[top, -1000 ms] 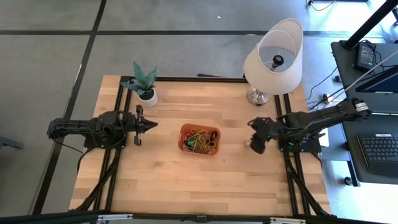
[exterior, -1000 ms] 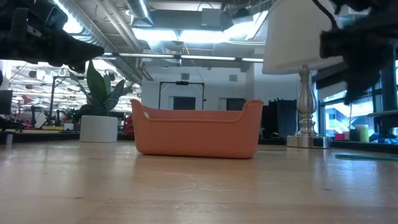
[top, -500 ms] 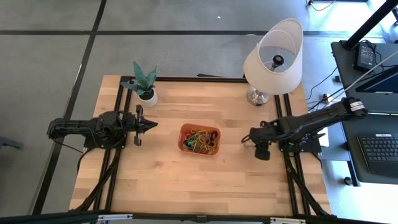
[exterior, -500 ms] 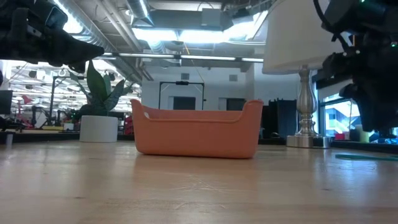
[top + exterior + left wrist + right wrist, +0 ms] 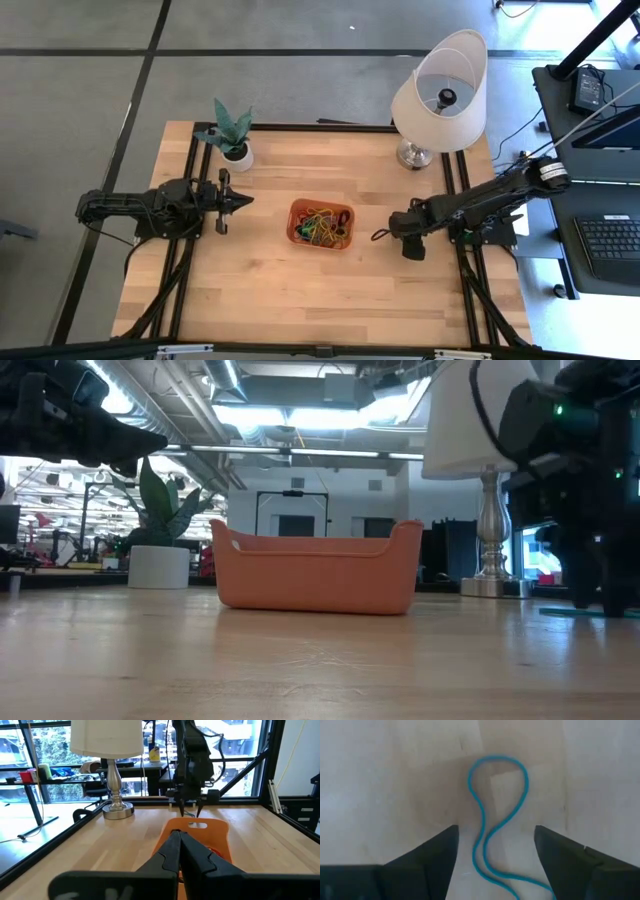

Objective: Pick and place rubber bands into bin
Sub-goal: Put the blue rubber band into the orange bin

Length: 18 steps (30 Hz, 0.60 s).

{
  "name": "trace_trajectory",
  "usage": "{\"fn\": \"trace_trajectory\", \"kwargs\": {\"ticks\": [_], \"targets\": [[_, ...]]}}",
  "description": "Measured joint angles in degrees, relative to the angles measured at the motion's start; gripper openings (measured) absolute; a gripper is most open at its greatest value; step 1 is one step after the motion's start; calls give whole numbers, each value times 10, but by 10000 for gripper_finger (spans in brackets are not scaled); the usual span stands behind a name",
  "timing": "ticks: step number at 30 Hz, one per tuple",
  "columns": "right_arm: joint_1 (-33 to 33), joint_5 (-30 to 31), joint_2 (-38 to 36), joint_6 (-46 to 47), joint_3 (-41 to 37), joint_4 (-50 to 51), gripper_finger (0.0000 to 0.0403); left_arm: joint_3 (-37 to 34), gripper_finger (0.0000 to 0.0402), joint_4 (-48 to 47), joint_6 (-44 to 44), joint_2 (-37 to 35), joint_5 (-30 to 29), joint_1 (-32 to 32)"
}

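Note:
A teal rubber band (image 5: 498, 820) lies as a slack loop on the bare wood to the right of the orange bin (image 5: 296, 236). My right gripper (image 5: 495, 865) points down over it, open, one finger on either side of the band's lower part and apart from it. In the high view that gripper (image 5: 392, 231) stands just right of the bin. The bin holds several coloured rubber bands (image 5: 320, 224). My left gripper (image 5: 245, 200) waits shut and level at the table's left, pointing at the bin (image 5: 200, 831).
A lamp (image 5: 440, 88) stands at the far right of the table and a white plant pot (image 5: 236, 153) at the far left. Bare wood lies in front of the bin. A desk with a keyboard (image 5: 610, 245) stands beyond the right edge.
My right gripper has sunk toward the table and gone a little toward the table's front, rolling about its own pointing line as it came down.

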<state>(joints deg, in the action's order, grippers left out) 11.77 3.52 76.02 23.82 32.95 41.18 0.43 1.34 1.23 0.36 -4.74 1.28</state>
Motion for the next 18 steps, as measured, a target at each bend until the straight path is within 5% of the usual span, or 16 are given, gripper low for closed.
{"fn": "trace_trajectory", "kwargs": {"ticks": [8,18], "targets": [[0,-10,78,68,11,9,238,0,2,0,0,0,-1,0],[0,-4,66,123,6,-16,40,0,2,0,0,0,-1,0]]}}
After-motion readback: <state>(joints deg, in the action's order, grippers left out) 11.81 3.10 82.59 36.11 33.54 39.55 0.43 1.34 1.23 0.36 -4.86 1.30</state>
